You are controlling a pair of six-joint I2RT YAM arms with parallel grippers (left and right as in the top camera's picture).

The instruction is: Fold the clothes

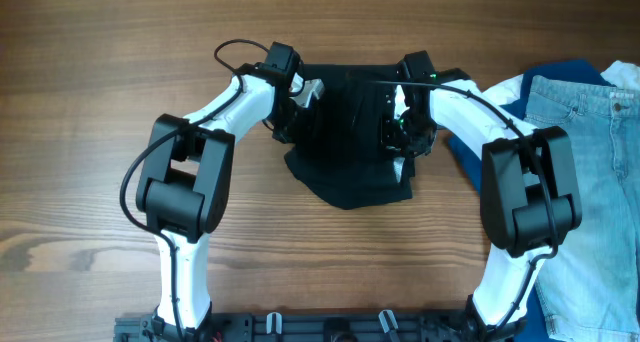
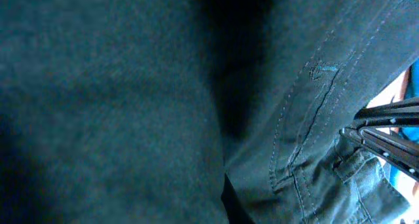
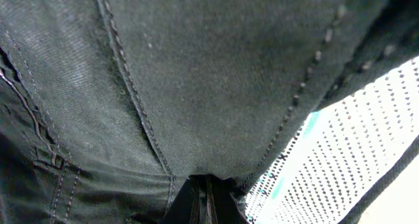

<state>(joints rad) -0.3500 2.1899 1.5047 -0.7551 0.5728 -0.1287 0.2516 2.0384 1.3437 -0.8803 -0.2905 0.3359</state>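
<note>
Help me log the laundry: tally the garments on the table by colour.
Black shorts: 1
Light blue jeans: 1
Royal-blue garment: 1
White garment: 1
Total: 4

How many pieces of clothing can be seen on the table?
4. Black shorts at the centre; light blue jeans at the right edge, lying over a royal-blue garment and a white one. Others may be hidden.
</note>
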